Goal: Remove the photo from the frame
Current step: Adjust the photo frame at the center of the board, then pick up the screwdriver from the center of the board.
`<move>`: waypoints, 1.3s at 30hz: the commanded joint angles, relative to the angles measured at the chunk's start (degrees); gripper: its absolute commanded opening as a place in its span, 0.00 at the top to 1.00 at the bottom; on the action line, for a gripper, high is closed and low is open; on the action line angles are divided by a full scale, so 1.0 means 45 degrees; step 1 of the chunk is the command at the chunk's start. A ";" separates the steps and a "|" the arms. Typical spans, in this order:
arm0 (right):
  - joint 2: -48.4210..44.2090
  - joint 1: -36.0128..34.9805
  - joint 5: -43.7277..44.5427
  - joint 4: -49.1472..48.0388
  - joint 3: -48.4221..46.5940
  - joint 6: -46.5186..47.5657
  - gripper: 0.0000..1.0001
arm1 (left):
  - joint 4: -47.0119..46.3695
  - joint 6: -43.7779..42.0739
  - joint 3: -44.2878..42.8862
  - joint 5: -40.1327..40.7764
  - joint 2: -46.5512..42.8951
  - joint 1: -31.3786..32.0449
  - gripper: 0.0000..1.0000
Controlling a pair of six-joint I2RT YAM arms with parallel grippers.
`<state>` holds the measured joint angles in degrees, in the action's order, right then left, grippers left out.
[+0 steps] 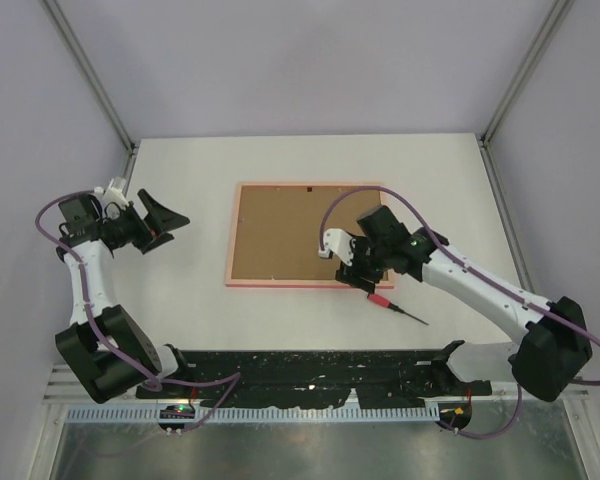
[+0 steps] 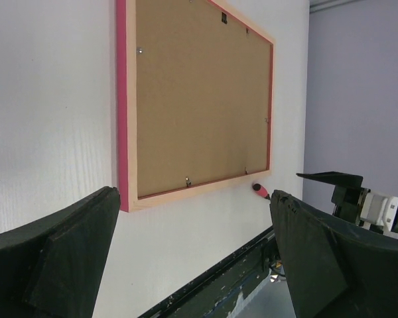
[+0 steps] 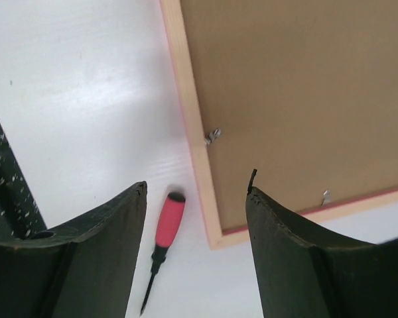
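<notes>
The frame (image 1: pixel 280 283) lies face down on the white table, its thin pink rim around a brown backing board (image 1: pixel 300 235). The photo is hidden under that board. My right gripper (image 1: pixel 363 279) hovers open over the frame's near right corner (image 3: pixel 215 235), nothing between its fingers. Small metal tabs (image 3: pixel 213 136) sit along the board's edge. My left gripper (image 1: pixel 170 222) hangs open to the left of the frame, apart from it, with the pink rim (image 2: pixel 123 99) ahead of it in the left wrist view.
A red-handled screwdriver (image 1: pixel 385 300) lies on the table just off the frame's near right corner, below my right gripper (image 3: pixel 198 189). A black rail (image 1: pixel 310 365) runs along the table's near edge. Enclosure walls stand behind and at both sides.
</notes>
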<state>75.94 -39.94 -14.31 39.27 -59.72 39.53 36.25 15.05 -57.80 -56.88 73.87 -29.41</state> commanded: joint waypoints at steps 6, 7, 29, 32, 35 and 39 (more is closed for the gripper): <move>-0.2636 0.1375 0.0465 0.1312 0.3719 -0.0873 0.37 | -0.0633 0.0308 0.0032 -0.0601 -0.0594 -0.0125 0.00; -0.2908 0.1415 0.0406 0.1449 0.4069 -0.0913 0.37 | -0.0672 0.0347 0.0013 -0.0621 -0.0614 -0.0144 0.00; -0.0079 0.1904 0.0425 -0.0425 0.3878 -0.1342 0.42 | -0.0809 0.0484 0.0071 -0.0973 -0.0907 -0.0261 0.00; -0.0273 0.1923 0.0308 -0.0541 0.3896 -0.1323 0.43 | -0.0848 0.0484 0.0110 -0.1012 -0.0965 -0.0301 0.00; -0.0119 0.1923 0.0716 -0.0757 0.4014 -0.1108 0.43 | -0.0926 0.0620 0.0110 -0.1070 -0.0985 -0.0340 0.00; 0.0640 0.1923 0.0699 -0.1069 0.4034 -0.1011 0.44 | -0.1005 0.0738 0.0071 -0.1090 -0.0809 -0.0359 0.00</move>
<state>76.03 -31.11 -10.96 37.67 -40.69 34.37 33.87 17.58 -57.32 -59.72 69.89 -30.48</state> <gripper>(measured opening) 0.569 0.994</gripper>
